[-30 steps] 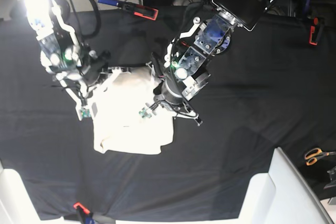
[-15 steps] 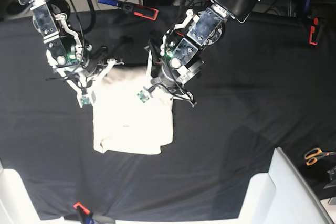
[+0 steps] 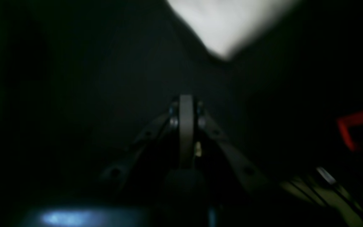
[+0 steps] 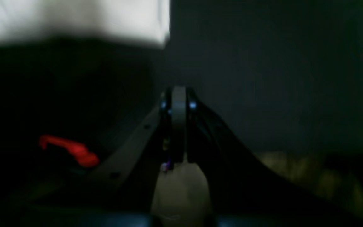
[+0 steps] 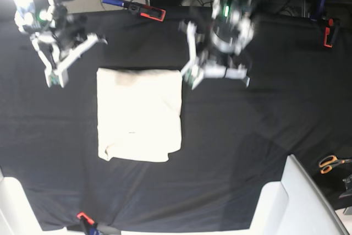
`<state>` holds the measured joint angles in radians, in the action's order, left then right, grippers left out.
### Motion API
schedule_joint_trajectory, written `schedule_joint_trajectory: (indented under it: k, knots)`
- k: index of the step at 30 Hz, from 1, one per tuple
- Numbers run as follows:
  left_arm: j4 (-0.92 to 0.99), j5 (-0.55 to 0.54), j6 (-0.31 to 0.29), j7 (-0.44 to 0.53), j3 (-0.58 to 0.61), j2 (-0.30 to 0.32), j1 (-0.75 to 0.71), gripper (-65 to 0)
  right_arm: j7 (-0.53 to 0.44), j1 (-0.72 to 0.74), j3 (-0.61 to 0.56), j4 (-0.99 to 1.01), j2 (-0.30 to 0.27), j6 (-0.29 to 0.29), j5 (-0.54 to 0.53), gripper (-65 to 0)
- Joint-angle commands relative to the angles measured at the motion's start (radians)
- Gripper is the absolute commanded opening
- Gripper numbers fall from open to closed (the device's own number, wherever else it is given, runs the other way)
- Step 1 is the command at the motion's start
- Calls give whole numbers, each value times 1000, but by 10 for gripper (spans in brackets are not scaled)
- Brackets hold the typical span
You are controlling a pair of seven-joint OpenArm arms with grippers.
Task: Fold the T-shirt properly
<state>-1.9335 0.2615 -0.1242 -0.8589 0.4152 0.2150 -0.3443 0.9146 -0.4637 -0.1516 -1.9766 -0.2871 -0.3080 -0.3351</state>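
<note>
Plain cream cotton T-shirt [image 5: 139,115] lies as a tidy folded rectangle on the black table cloth [image 5: 264,119], between both arms and touched by neither — left gripper [image 5: 190,81] and right gripper [image 5: 55,78] both have jaws closed, holding nothing. Judged: fold looks done; next move calls only for clearing away. Wrist views show pressed-together fingers and one shirt edge each — base view alone shows the whole rectangle

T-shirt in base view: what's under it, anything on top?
The T-shirt lies folded on the black table cloth. Nothing sits on top; both arms are off it. Its inner layers and the cloth beneath are hidden.
</note>
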Motion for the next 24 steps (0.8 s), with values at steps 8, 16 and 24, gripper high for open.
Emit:
schedule_joint_trajectory:
  k: [8, 16, 24]
  knots:
    - [-22, 3, 5, 19, 0, 16, -226, -650, 11, -214, 166, -25, 79, -3, -6, -641]
    - [1, 3, 7, 19, 4, 13, -355, -650, -15, -306, 191, 158, 105, -1, -6, -635]
    - [383, -6, 7, 77, 14, -7, -348, -650, -299, -131, 57, 827, 82, 155, -3, -636]
